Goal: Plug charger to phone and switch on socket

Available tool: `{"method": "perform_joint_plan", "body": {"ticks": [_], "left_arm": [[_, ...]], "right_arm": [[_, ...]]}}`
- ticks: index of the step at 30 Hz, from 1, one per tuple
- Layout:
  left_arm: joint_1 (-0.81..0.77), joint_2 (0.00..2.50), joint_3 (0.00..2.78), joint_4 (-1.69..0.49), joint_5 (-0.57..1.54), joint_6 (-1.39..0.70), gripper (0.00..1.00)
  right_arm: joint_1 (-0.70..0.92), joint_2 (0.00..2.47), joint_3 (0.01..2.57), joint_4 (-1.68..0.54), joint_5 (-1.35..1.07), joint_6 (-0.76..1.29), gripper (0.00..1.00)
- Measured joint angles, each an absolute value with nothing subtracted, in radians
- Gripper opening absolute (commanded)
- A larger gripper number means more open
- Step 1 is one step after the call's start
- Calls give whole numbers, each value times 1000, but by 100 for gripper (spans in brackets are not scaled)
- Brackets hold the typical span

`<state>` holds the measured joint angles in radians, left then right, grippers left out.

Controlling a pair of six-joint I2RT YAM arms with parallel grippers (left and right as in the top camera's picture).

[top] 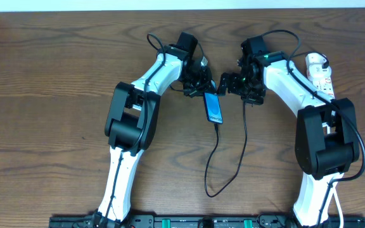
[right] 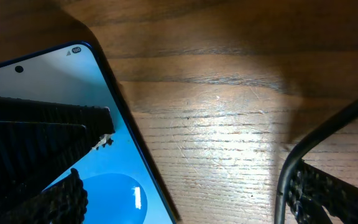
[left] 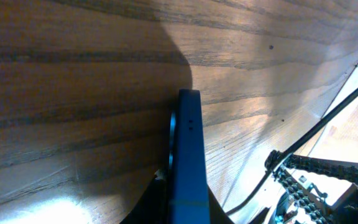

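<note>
At centre-left of the table (top: 56,76), the left gripper (top: 198,81) is sitting at the phone's top end. Its jaws are pressing closed on the phone's edge, held apart by its thickness. The left wrist view is showing the phone (left: 188,162) edge-on between two dark finger shapes. The phone is lying near table centre between the two grippers, its blue screen facing up; I cannot tell whether it is resting flat. The charger (top: 245,136) is running from the phone's lower end down toward the near edge, looping, then climbing back under the right gripper. I cannot tell whether its tip is seated. The right gripper (top: 233,83) is hovering just right of the phone's top with jaws spread wide, holding nothing. In its wrist view, one finger (right: 36,124) is hanging over the screen (right: 48,81). The socket (top: 320,73) is lying at the far right, well apart from the phone.
</note>
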<state>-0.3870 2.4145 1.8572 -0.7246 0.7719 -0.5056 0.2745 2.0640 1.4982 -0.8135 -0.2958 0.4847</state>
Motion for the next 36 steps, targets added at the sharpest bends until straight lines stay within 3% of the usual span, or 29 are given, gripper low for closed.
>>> {"method": "perform_joint_plan", "body": {"ticks": [13,19,21,36], "left_arm": [[-387,2415,1858,-724,759,-505,8],[-387,2415,1859,-723,757,-524,38],[-387,2415,1864,-723,762,-524,40],[-387,2414,1872,-733,757,-527,41]], "right_arm": [[274,2064,1498,-813,-296,485,99],[274,2064,1498,-814,-296,484,99],[274,2064,1498,-813,-296,485,99],[274,2064,1498,-815,-296,485,99]]}}
